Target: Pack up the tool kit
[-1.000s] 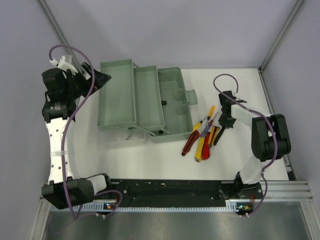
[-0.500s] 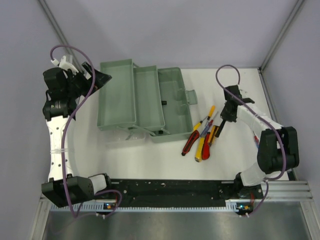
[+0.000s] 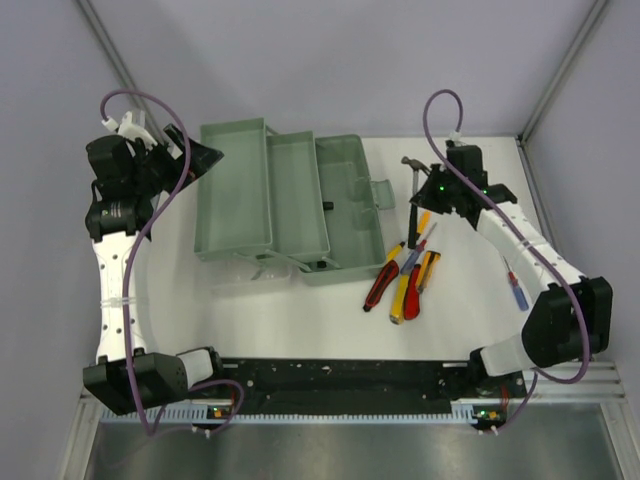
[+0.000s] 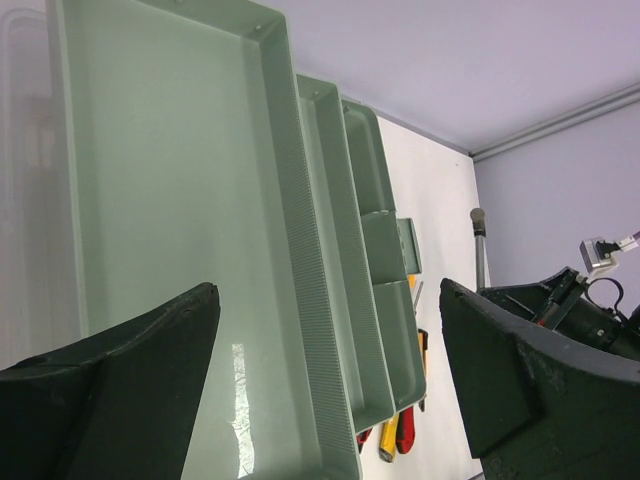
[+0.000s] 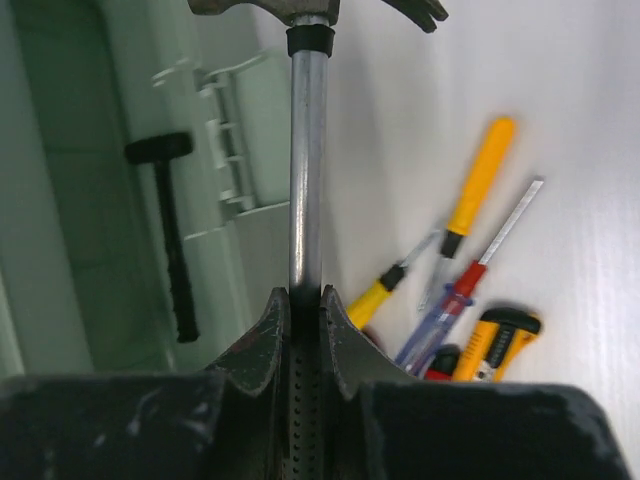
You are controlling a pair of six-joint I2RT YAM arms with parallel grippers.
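Gripping the hammer (image 5: 307, 150) by the top of its black handle, right claw (image 5: 305, 300) is clamped tight on it, held over the worktop (image 3: 470, 300) just right of the toolbox (image 3: 235, 190) latch. Toolbox is green and open, trays stepped out. A narrow bare strip separates its right rim from the hammer. Left claw (image 4: 328, 290) is spread wide with nothing in it, at the box's far-left corner, close to the left wall (image 3: 40, 120). Loose heap lies near-right of the box: red tools (image 3: 380, 290), yellow knife (image 3: 404, 302), yellow-handled screwdriver (image 3: 418, 228), overlapping and hard to separate. Small screwdriver (image 3: 514, 290) lies apart, near the worktop's right edge. Bare worktop shows in front of the box and behind the hammer. Hammer head is cut by the top edge in the right wrist view. Dark hammer-shaped form (image 5: 170, 230) lies inside the box there; shadow or object, cannot tell. Worktop is white, wall pale lilac, metal posts (image 3: 565, 75) at the back corners.
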